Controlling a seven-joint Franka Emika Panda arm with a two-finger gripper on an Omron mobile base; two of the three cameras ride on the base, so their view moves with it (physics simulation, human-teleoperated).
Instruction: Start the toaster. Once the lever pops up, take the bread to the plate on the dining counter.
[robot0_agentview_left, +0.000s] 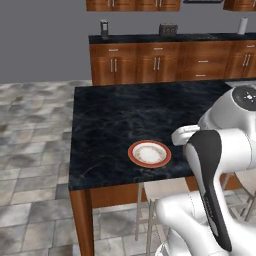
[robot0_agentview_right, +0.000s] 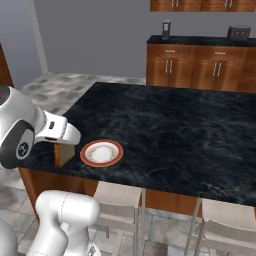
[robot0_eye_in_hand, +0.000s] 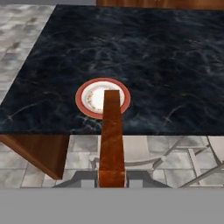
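The round white plate with an orange-red rim (robot0_agentview_left: 149, 153) lies on the black marbled stone desk (robot0_agentview_left: 120, 115), near its front edge. The square tan-brown bread slice (robot0_agentview_right: 63, 154) hangs beside the plate. Behind, a dark grey toaster (robot0_agentview_left: 168, 30) stands on the wooden-cabinet desk (robot0_agentview_left: 150, 62).

Dining counter (robot0_agentview_left: 110, 115) with black marbled stone top on brown wooden legs, round plate (robot0_agentview_left: 149, 153) with white centre and orange-red rim lying flat near the front edge, towards the front left corner, rest of the black top bare, grey tiled floor (robot0_agentview_left: 30, 150) beneath
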